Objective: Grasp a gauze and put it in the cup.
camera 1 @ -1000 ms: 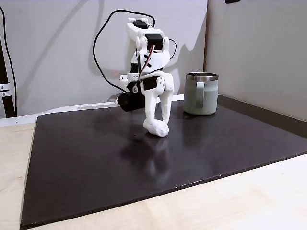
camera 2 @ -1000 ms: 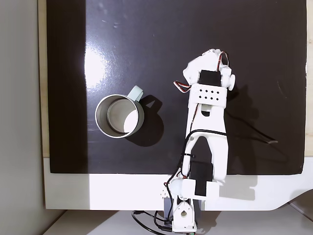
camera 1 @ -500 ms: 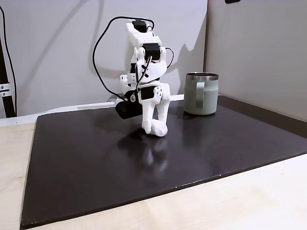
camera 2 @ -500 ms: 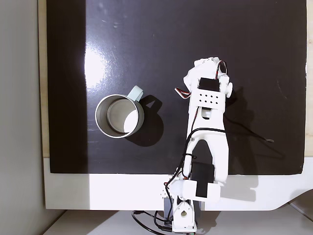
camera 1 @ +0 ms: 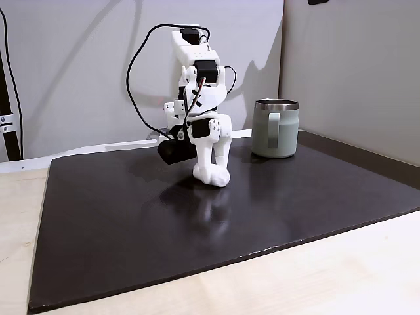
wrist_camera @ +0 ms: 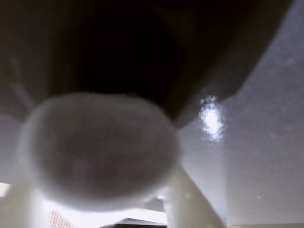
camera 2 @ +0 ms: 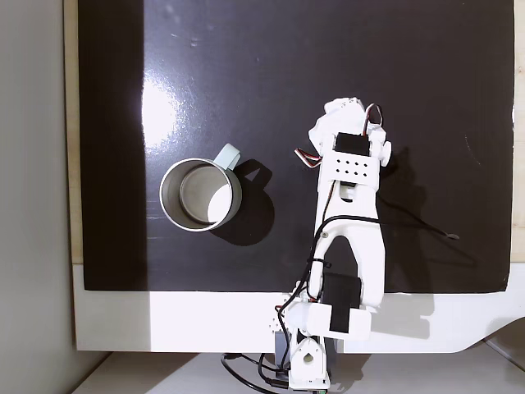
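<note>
The gauze (camera 1: pixel 212 176), a small white oval wad, sits between the fingertips of my white gripper (camera 1: pixel 211 172), right at the surface of the dark mat. The gripper is shut on it. From above, the gauze (camera 2: pixel 344 107) pokes out past the gripper (camera 2: pixel 345 113). In the wrist view it is a large blurred oval (wrist_camera: pixel 99 142) between two pale fingers (wrist_camera: pixel 190 204). The sage-green cup (camera 1: pixel 275 128) stands upright to the right of the gripper in the side view, about a hand's width away. Its open steel-rimmed mouth (camera 2: pixel 201 194) lies left of the arm from above.
A dark glossy mat (camera 1: pixel 131 223) covers a pale wooden table (camera 1: pixel 341 275). A grey partition wall stands behind and to the right of the cup. Black cables loop above the arm (camera 1: pixel 141 72). The arm's base (camera 2: pixel 316 345) sits at the mat's bottom edge.
The fingers have closed in around the gauze. The arm has drawn back toward its base, but the gauze has stayed in about the same place. The cup has not moved.
</note>
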